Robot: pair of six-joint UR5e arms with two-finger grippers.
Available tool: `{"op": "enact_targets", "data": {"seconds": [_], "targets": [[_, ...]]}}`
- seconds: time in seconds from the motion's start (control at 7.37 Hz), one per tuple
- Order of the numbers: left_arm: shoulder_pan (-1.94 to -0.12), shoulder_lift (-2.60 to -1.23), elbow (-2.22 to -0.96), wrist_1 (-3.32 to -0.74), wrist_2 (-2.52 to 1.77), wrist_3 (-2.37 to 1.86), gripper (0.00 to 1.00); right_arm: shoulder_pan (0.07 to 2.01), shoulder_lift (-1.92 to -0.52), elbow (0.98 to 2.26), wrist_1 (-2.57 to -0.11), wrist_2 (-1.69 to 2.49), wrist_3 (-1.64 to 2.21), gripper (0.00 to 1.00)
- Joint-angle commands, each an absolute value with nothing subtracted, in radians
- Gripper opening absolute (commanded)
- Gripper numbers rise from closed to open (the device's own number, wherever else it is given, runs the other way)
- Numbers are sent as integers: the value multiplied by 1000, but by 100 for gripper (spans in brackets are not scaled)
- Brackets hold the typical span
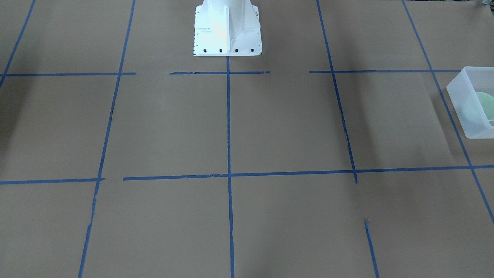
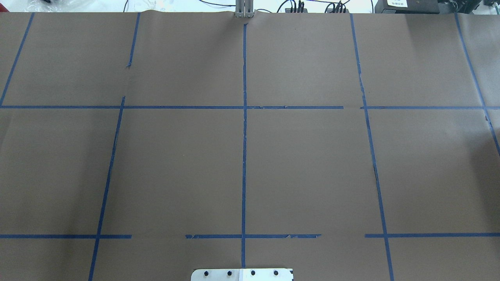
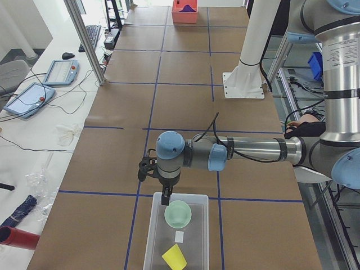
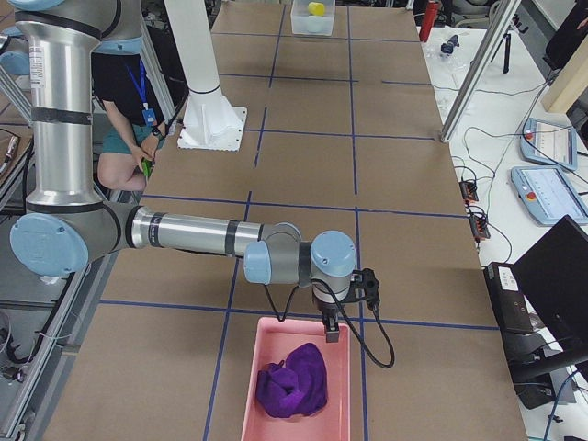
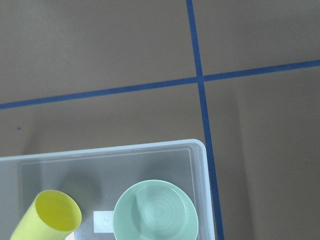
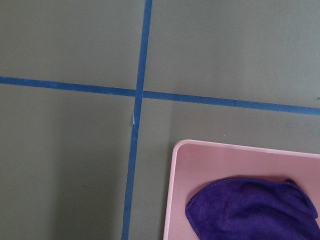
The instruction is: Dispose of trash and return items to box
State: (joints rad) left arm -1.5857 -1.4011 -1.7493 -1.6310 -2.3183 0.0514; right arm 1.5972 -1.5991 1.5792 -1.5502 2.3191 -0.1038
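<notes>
The box point(image 3: 153, 236) is a frosted bin at the table's end on my left; it also shows in the front-facing view point(image 1: 469, 116) and the left wrist view point(image 5: 100, 150). The mint-green bowl point(image 3: 178, 214) point(image 5: 156, 211) sits upright in it. The yellow cup point(image 3: 174, 258) point(image 5: 47, 217) lies on its side beside the bowl. My left gripper point(image 3: 164, 197) hangs over the box's inner end, close to the bowl; I cannot tell if it is open or shut. My right gripper point(image 4: 331, 329) hangs over the end of a pink bin point(image 4: 276, 340); I cannot tell its state.
A purple cloth point(image 4: 294, 378) point(image 6: 250, 210) lies in the pink bin point(image 6: 200, 165). The white robot base point(image 1: 227, 29) stands at the table's middle edge. Blue tape lines grid the brown table. Pendants point(image 3: 56, 72) and cables lie on the side bench.
</notes>
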Motion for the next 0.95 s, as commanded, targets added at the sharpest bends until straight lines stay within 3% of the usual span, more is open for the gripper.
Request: {"op": "enact_targets", "data": {"seconds": [0.0, 0.81], "targets": [[-1586, -1399, -1743, -1621, -2338, 51, 100, 1597, -1603, 1592, -1575, 2324, -112, 100], [-1588, -1396, -1752, -1629, -2327, 49, 100, 1589, -1611, 1592, -1572, 2324, -110, 100]]}}
